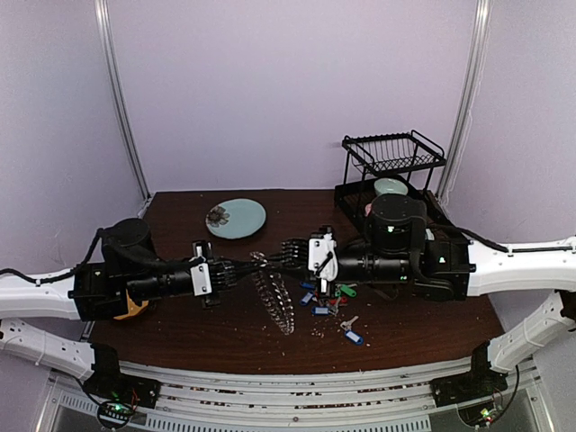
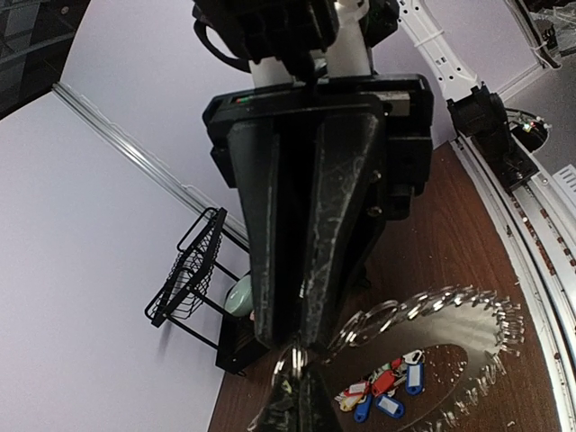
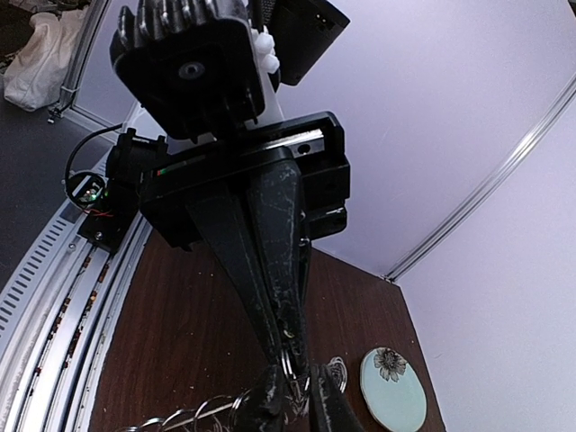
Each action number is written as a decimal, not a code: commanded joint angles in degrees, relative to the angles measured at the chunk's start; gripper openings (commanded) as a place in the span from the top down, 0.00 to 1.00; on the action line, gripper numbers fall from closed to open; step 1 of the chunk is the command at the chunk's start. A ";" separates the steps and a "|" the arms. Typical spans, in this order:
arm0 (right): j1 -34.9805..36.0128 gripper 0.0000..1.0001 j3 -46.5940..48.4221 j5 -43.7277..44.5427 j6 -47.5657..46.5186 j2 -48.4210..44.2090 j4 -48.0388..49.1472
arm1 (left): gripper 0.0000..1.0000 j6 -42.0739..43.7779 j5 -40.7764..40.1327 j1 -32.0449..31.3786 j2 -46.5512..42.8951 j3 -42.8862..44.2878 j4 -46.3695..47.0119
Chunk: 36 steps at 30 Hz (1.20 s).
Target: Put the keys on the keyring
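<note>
The large thin metal keyring, fringed with small silvery wire loops, stands steeply tilted in the middle of the top view over the dark brown worktop. The black left fingers are fully closed on the upper part of its wire. The black right fingers reach the same spot with a narrow gap, and I cannot tell if they pinch it. The small silver keys with blue, red and green plastic tags lie heaped just right of the ring.

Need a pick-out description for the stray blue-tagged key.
On the brown table, find the spiky keyring at centre. Just right of it lies a heap of tagged keys; the blue-tagged key lies alone, nearer the front edge than the heap.
</note>
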 commanded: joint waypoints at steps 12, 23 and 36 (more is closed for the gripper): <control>0.64 1.00 2.02 4.35 -3.75 0.48 -4.87 | 1.00 -0.26 1.35 -0.36 -0.47 2.48 3.52; 0.58 1.00 -4.61 -1.12 9.03 -1.80 16.16 | 0.77 -8.92 0.94 -0.37 0.19 -0.58 11.80; 0.80 1.00 -11.07 -4.24 23.41 -0.56 36.39 | 0.81 -16.72 0.83 -0.36 1.79 -2.65 17.34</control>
